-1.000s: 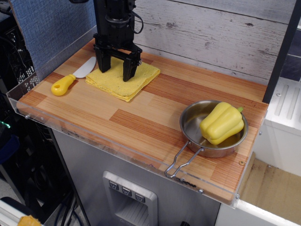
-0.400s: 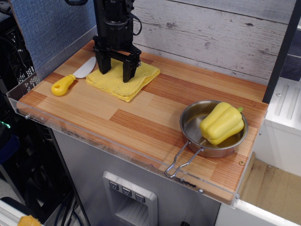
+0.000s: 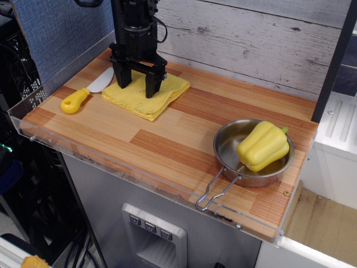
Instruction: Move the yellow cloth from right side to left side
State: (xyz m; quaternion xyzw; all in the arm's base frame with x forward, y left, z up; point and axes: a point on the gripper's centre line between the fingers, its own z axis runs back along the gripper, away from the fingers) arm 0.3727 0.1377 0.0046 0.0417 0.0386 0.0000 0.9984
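Cloth: the yellow cloth [image 3: 146, 93] lies flat and folded on the far left part of the wooden table [image 3: 184, 139], close to the back wall.
Claw: the gripper [image 3: 135, 82] hangs straight down over the cloth, its two fingers spread wide apart. Nothing is pinched between them.
Contact: from this one view I cannot tell for sure whether the fingertips touch the fabric.
Neighbours on the left: a knife [image 3: 85, 91] with a yellow handle lies just beside the cloth's left edge, blade pointing toward the wall. Blade and cloth look very close; whether they touch is unclear.
Right side: a steel pan [image 3: 233, 156] sits near the right front corner, well apart from the cloth, with a yellow pepper [image 3: 263, 145] resting in it. Its wire handle points toward the near edge.
Progress: judged from where things lie, the main part looks done. The cloth is already on the left, and no cloth remains on the right.
Left to do: probably only lifting the arm clear of the cloth.
Risk: if a fingertip catches a fold as the arm rises, a corner could lift or the cloth could rumple.
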